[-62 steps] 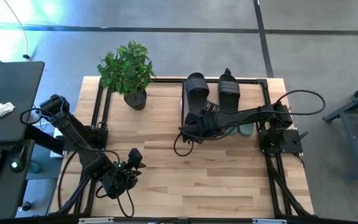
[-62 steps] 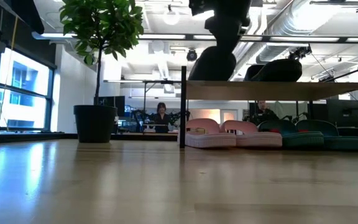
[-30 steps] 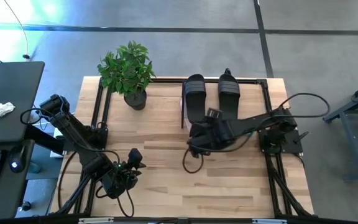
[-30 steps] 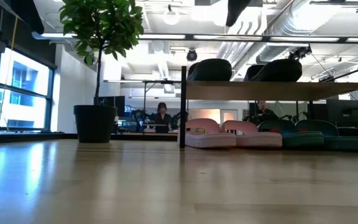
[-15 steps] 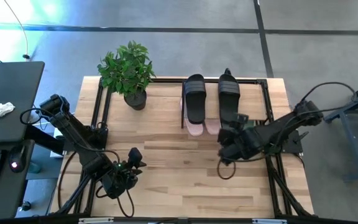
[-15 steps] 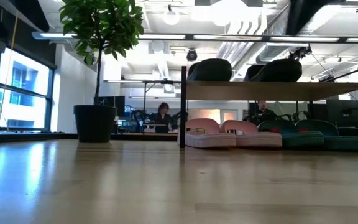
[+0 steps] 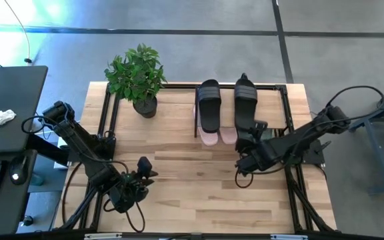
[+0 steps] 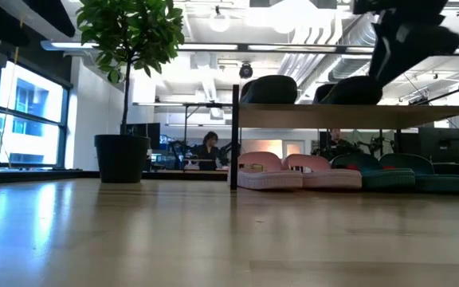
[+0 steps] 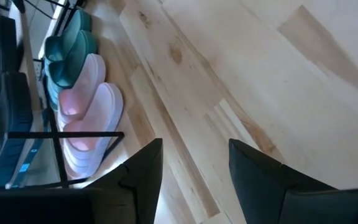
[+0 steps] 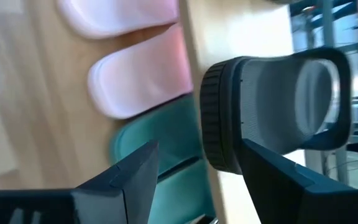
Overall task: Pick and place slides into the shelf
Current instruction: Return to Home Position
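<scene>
Wooden tabletop (image 7: 179, 190), shelf (image 8: 349, 116) fully stocked.
We see black slides (image 7: 209, 107) atop the shelf, pink slides (image 7: 217, 137) and green slides (image 8: 397, 177) beneath; our right tool (image 10: 197, 149) hovers spread and empty just before it, left tool (image 9: 194, 146) spread, well apart.

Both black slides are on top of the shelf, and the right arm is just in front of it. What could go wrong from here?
1. The right tool, open and empty, is close to the nearer black slide on the shelf. A careless move away could knock that slide off.
2. The cable loop hanging under that arm could snag the shelf frame, or the pink slides poking out in front.
The left tool waits far off and looks harmless.
</scene>
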Controlling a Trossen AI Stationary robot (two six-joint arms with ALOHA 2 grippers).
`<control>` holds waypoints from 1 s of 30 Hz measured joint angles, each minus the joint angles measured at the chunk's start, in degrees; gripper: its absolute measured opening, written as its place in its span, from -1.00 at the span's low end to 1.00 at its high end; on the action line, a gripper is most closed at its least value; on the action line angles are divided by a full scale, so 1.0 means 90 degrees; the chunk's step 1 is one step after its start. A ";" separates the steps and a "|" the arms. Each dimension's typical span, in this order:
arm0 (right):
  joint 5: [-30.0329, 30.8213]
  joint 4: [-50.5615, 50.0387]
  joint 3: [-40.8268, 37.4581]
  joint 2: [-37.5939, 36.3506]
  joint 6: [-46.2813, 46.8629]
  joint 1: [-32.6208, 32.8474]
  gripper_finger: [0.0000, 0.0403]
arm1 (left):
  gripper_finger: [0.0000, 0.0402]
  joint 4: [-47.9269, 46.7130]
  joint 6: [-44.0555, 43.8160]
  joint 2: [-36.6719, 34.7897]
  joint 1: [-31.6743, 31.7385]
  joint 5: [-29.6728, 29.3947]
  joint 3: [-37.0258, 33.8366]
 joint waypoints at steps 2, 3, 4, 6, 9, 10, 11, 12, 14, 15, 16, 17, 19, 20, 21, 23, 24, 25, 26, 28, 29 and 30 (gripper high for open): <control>0.0222 0.0001 0.0000 0.0033 -0.0007 -0.0023 0.06 | -0.17 0.0000 0.0000 0.0000 0.0002 -0.0031 0.0000; 0.0316 -0.0010 0.0000 0.0037 -0.0018 -0.0028 0.06 | -0.17 -0.0002 0.0000 0.0000 0.0000 -0.0036 0.0000; 0.0355 -0.0010 0.0000 0.0037 -0.0025 -0.0030 0.06 | -0.17 -0.0002 0.0000 0.0000 0.0000 -0.0034 0.0000; 0.0379 -0.0009 0.0000 0.0034 -0.0023 -0.0030 0.06 | -0.17 -0.0002 0.0000 0.0000 0.0000 -0.0037 0.0000; 0.0330 -0.0027 0.0000 0.0034 -0.0020 -0.0010 0.06 | -0.17 -0.0004 0.0000 0.0000 0.0000 -0.0055 0.0000; 0.0325 -0.0024 0.0000 0.0034 -0.0021 -0.0005 0.06 | -0.17 -0.0004 0.0000 0.0000 0.0002 -0.0061 0.0000; 0.0347 -0.0018 0.0000 0.0034 -0.0023 -0.0005 0.06 | -0.17 -0.0004 0.0000 0.0000 0.0000 -0.0085 0.0000; 0.0391 -0.0017 0.0000 0.0034 -0.0023 -0.0006 0.06 | -0.17 -0.0007 0.0000 0.0000 0.0000 -0.0101 0.0000; 0.0432 -0.0017 0.0002 0.0034 -0.0022 -0.0064 0.06 | -0.17 -0.0006 0.0004 0.0000 0.0000 -0.0108 0.0000; 0.0437 -0.0015 0.0002 0.0034 -0.0023 -0.0116 0.06 | -0.17 -0.0007 0.0005 0.0000 0.0002 -0.0110 0.0000; 0.0436 -0.0010 0.0002 0.0034 -0.0023 -0.0173 0.06 | -0.17 -0.0007 0.0005 0.0000 0.0002 -0.0111 0.0000; 0.0433 -0.0009 0.0002 0.0034 -0.0021 -0.0236 0.06 | -0.17 -0.0004 0.0005 0.0000 0.0002 -0.0111 0.0000; 0.0418 0.0020 0.0002 0.0034 -0.0025 -0.0345 0.06 | -0.17 -0.0006 0.0002 0.0000 0.0000 -0.0109 0.0000; 0.0414 0.0040 0.0002 0.0034 -0.0032 -0.0394 0.06 | -0.17 -0.0004 0.0002 0.0000 0.0001 -0.0109 0.0000; 0.0408 0.0077 0.0002 0.0034 -0.0088 -0.0439 0.06 | -0.17 -0.0004 0.0002 0.0000 0.0002 -0.0109 0.0000; 0.0338 0.0206 0.0003 0.0036 -0.0263 -0.0527 0.06 | -0.17 -0.0006 0.0001 0.0000 0.0002 -0.0109 0.0000; 0.0276 0.0284 0.0005 0.0036 -0.0355 -0.0576 0.06 | -0.17 -0.0004 0.0000 0.0000 0.0000 -0.0109 0.0000; 0.0229 0.0386 0.0005 0.0037 -0.0455 -0.0621 0.06 | -0.17 -0.0004 0.0002 0.0000 0.0000 -0.0107 0.0000; 0.0192 0.0509 0.0005 0.0037 -0.0551 -0.0664 0.06 | -0.17 -0.0004 0.0000 0.0000 0.0000 -0.0106 0.0000; 0.0145 0.0688 0.0007 0.0037 -0.0724 -0.0742 0.06 | -0.17 -0.0004 0.0000 0.0000 0.0002 -0.0106 0.0000; 0.0163 0.0717 0.0007 0.0037 -0.0760 -0.0773 0.06 | -0.17 -0.0005 0.0000 0.0000 0.0000 -0.0106 0.0000; 0.0186 0.0740 0.0007 0.0037 -0.0763 -0.0811 0.05 | -0.17 -0.0004 0.0000 0.0000 0.0001 -0.0104 0.0000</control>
